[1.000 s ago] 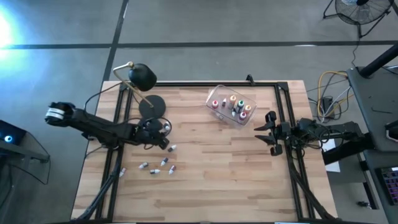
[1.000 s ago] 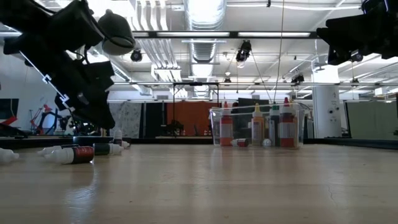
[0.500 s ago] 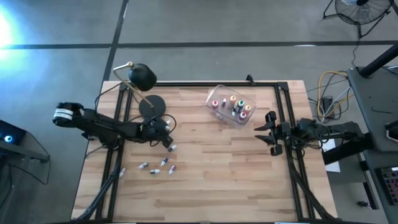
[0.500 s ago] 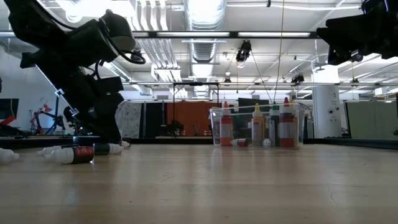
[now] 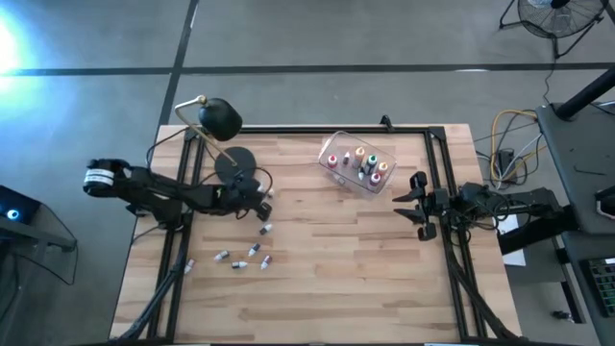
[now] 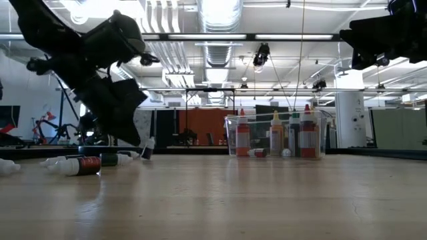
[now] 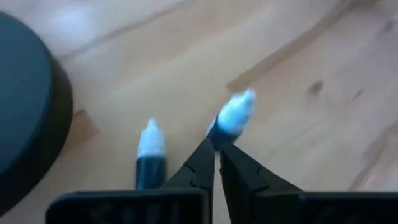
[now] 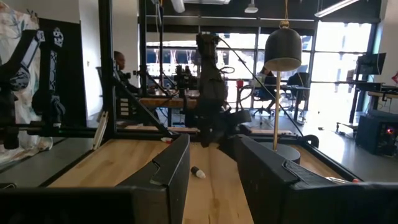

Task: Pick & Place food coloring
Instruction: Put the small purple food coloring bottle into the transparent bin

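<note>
Left hand: low over wooden table beside black round lamp base, fingers pressed together, close to tiny dark white-capped dropper bottle. Right hand: hovering at table's right edge, fingers spread.

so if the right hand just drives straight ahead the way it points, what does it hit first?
Probably the left arm across the table; the right hand is well above the small bottle lying on the table. Depth is unclear.
</note>
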Controlling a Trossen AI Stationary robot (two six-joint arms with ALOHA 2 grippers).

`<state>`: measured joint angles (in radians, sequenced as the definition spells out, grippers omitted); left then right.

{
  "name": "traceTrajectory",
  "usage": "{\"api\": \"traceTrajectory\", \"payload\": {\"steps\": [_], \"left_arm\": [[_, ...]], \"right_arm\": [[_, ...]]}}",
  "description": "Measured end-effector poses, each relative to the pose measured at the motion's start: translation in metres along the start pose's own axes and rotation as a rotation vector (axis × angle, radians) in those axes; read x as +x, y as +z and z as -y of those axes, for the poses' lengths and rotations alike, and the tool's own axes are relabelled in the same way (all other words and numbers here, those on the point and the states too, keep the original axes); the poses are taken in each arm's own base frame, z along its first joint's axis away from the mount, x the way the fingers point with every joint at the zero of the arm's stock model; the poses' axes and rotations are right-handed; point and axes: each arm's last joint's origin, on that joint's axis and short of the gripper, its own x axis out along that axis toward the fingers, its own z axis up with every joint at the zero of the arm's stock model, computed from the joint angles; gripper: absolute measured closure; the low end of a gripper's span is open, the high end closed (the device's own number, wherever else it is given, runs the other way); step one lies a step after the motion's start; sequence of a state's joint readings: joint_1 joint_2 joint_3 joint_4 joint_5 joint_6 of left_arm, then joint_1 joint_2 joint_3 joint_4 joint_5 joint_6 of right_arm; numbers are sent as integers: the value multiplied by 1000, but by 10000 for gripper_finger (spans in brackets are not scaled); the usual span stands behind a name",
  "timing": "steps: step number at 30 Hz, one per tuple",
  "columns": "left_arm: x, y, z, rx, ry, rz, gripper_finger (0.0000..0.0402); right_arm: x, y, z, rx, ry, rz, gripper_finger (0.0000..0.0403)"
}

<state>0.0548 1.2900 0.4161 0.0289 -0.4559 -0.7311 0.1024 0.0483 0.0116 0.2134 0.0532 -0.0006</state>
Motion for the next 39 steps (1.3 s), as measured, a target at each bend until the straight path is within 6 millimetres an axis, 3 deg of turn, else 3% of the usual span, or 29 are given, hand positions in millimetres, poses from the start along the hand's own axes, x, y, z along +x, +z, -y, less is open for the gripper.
{"api": "traceTrajectory", "payload": {"steps": [4, 7, 11, 16, 23, 31, 39], "left_arm": [[-5, 19, 10, 11, -42, 64, 401], [-5, 22, 11, 73, -28, 30, 401], [-7, 31, 13, -24, -20, -26, 390], [-13, 43, 18, -91, -24, -104, 332], [-21, 66, 18, -98, 102, -200, 247], [5, 78, 22, -158, 78, -342, 227], [26, 78, 32, -69, 147, -452, 227]], "right_arm": [[0, 0, 0, 0, 0, 0, 280], [0, 0, 0, 0, 0, 0, 280], [0, 0, 0, 0, -1, 0, 280], [0, 0, 0, 0, 0, 0, 280], [0, 0, 0, 0, 0, 0, 280], [0, 0, 0, 0, 0, 0, 280], [0, 0, 0, 0, 0, 0, 280]]}}
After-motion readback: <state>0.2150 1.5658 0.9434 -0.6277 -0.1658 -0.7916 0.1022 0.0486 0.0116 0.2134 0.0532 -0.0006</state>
